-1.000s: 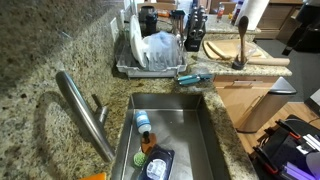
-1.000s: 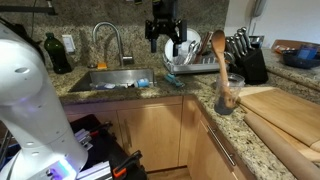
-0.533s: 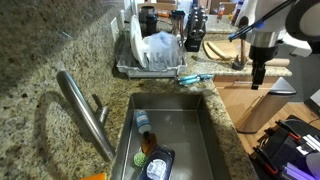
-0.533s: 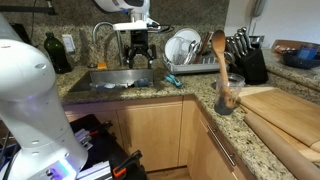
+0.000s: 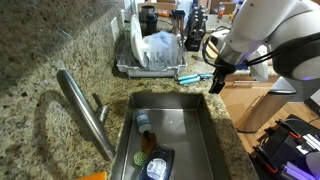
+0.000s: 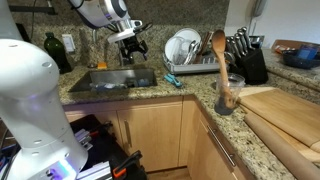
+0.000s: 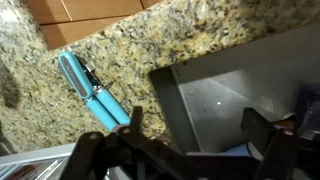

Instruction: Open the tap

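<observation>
Reaching for the tap (image 5: 85,115) looks like the step in hand, with nothing touched yet. The tap stands on the granite counter (image 5: 40,60) at one long edge of the sink (image 5: 185,135). Its spout slants over the basin and a thin lever (image 5: 100,108) sticks off its side. The gripper (image 5: 215,86) hangs over the opposite sink edge, well apart from the tap, fingers spread and holding nothing (in the wrist view the two dark fingers sit wide apart at the bottom edge).

To do it well, carry the gripper across the basin high enough to clear the bottle (image 5: 143,122) in it. Come at the lever from the basin side, not along the spout. Spread fingers can straddle the lever, or one finger can push it. The lever is thin, so slipping off it looks like the main risk. Move it slowly and stay off the dish rack (image 5: 150,55).

In an exterior view the tap (image 5: 85,115) shows whole, with the lever and what lies in the sink. In an exterior view the gripper (image 6: 132,47) overlaps the spot behind the sink, so the lever is not readable there, but its height above the counter is. The wrist view has no tap at all, only a blue-handled tool (image 7: 95,95) on the granite just beside a corner of the sink (image 7: 230,95).
</observation>
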Controlling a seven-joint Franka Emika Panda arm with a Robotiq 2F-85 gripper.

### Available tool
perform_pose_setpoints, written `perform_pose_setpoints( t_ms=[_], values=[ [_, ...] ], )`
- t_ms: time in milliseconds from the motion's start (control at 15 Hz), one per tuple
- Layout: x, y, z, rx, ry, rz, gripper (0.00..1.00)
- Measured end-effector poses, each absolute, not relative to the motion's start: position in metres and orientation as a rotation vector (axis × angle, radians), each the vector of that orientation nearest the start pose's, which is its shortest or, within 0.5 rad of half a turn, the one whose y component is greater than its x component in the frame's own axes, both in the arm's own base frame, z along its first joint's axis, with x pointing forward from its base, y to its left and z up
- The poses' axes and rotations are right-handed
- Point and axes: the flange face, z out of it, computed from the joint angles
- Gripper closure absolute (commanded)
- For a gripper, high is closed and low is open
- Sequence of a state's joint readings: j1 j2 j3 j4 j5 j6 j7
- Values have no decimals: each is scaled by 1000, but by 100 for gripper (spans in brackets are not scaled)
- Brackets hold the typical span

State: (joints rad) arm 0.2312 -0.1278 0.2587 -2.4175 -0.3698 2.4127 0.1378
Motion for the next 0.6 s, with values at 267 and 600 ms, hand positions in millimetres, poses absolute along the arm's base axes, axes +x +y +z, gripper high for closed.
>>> perform_pose_setpoints(
  t_ms=[267,600],
  values=[
    [434,217,375,-3230,-985,-358,0],
    [448,252,309,-3100,-1087,-249,0]
  ],
)
